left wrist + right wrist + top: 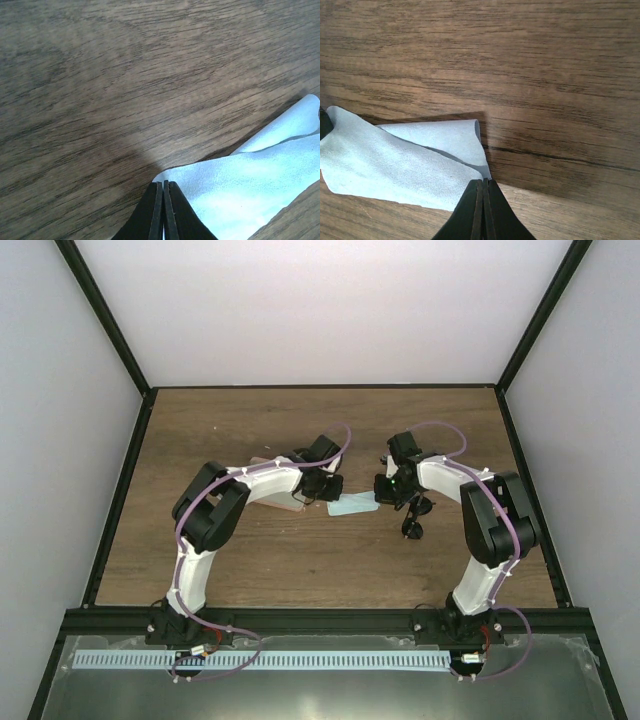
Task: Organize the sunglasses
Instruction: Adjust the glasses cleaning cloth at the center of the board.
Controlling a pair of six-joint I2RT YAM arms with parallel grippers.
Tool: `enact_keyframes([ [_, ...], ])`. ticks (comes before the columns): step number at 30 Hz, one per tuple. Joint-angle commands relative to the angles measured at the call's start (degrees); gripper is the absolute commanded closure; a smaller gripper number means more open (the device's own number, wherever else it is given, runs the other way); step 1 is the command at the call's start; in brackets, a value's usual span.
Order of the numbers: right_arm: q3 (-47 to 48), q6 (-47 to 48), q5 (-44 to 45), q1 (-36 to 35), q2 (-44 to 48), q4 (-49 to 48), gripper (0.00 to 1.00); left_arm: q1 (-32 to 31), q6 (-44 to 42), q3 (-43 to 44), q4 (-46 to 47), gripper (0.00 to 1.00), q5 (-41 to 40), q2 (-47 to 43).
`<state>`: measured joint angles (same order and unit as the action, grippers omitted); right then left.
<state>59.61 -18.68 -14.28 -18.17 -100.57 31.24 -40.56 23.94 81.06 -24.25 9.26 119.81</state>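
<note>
A light blue cloth (350, 508) lies rumpled on the wooden table between my two arms. In the left wrist view the left gripper (164, 183) is shut on one corner of the cloth (250, 185). In the right wrist view the right gripper (483, 181) is shut on the opposite corner of the cloth (400, 165), where an edge curls up. Seen from above, the left gripper (329, 498) and right gripper (379, 497) face each other across the cloth. A small black shape that looks like the sunglasses (412, 527) lies just in front of the right gripper, partly hidden by it.
A pink case (277, 499) lies under my left forearm, mostly covered by it. The brown wooden table (300, 430) is framed by black rails, with white walls on three sides.
</note>
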Motion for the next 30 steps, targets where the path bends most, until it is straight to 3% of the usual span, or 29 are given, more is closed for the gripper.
enact_keyframes([
  [1,0.18,0.78,-0.12,0.47,0.91,0.02,0.99,-0.34,-0.02,1.39,-1.63,0.96,0.16,1.96],
  [30,6.13,0.23,-0.63,0.48,2.84,2.88,0.99,-0.33,1.65,2.79,-2.21,0.96,-4.29,-4.70],
])
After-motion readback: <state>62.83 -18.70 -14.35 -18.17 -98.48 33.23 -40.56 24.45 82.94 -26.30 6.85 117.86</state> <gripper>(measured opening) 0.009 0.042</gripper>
